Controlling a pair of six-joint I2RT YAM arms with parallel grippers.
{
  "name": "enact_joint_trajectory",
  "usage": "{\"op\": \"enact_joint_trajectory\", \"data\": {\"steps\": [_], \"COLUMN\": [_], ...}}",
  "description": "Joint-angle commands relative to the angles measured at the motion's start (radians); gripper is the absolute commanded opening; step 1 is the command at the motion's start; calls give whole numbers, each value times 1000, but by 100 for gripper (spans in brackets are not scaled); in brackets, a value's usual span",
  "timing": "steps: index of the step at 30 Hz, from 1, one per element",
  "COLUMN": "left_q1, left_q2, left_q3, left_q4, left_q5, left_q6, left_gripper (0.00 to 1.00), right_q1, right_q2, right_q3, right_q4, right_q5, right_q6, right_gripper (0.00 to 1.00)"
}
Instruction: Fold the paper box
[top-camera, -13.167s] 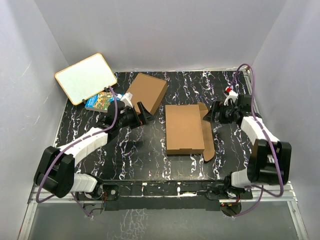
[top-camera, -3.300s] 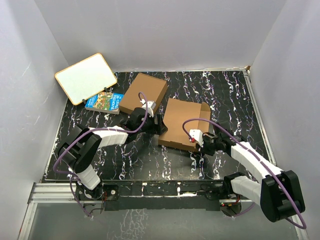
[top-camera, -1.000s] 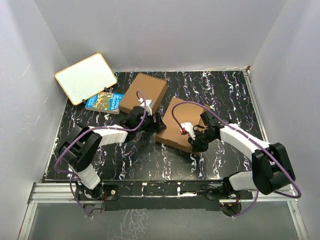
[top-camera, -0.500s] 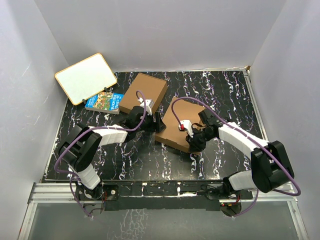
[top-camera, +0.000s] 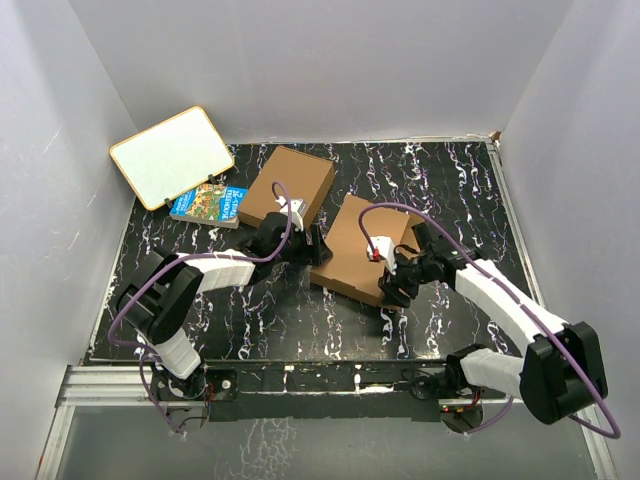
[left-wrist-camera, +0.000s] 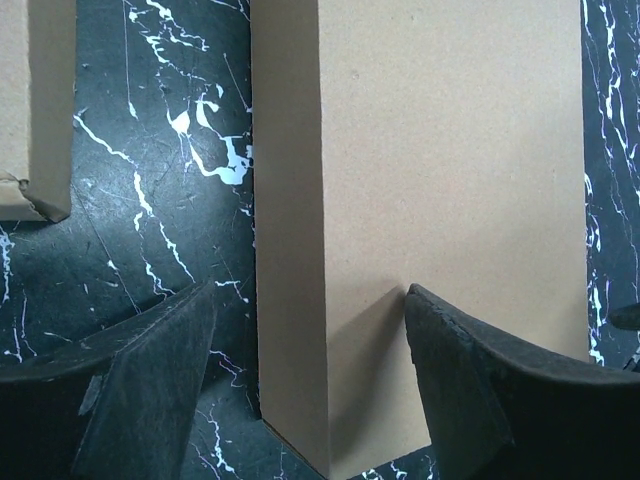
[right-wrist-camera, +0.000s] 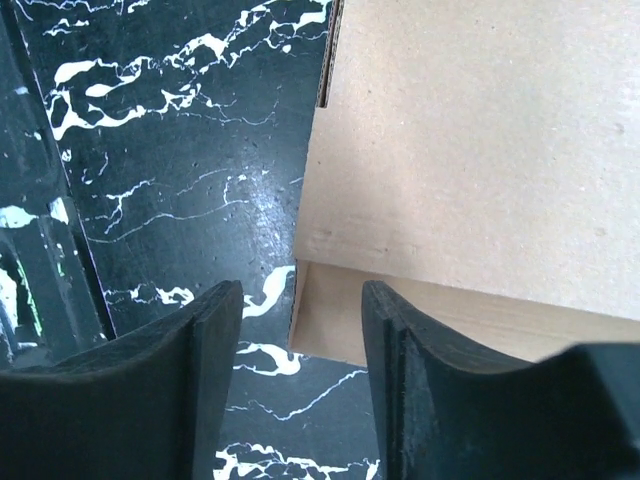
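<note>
Straddling the left edge of the paper box (left-wrist-camera: 450, 180), the left gripper (left-wrist-camera: 310, 300) had its jaws wide apart. One finger (left-wrist-camera: 150, 380) hung over the black marbled table (left-wrist-camera: 150, 200), and the other (left-wrist-camera: 500, 390) sat over the box's top panel. Whether that finger touched the cardboard could not be told, and the jaws clamped nothing.

The right gripper (right-wrist-camera: 300, 295) also stood open, less widely, with the near-right corner of the box in the gap between its fingers. Its left finger (right-wrist-camera: 190, 380) was over bare table and its right finger (right-wrist-camera: 430, 380) was over the box's pale side wall. Neither was seen pressing on the box.

From above, the box lay about the middle of the table, a little toward the right edge and turned askew to the edges, with one gripper at each side. A second brown flat box (top-camera: 293, 185) lay just beyond the left gripper, toward the far edge. A book (top-camera: 208, 203) lay beside it, and a whiteboard (top-camera: 172, 155) leaned at the far-left corner.
</note>
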Motion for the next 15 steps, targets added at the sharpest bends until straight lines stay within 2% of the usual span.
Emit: {"op": "enact_joint_trajectory", "data": {"steps": [1, 8, 15], "left_q1": [-8, -8, -8], "left_q2": [-36, -34, -27], "left_q3": [14, 7, 10], "left_q4": [-87, -82, -83], "left_q5": [23, 26, 30], "left_q6": [6, 1, 0], "left_gripper": [74, 74, 74], "right_q1": [-27, -28, -36], "right_q2": [-66, -55, -34], "right_q3": [-26, -88, -108], "right_q4": [-5, 16, 63], "right_q5": [-59, 14, 61], "right_q6": [-84, -107, -80], "right_gripper": [57, 57, 49]}}
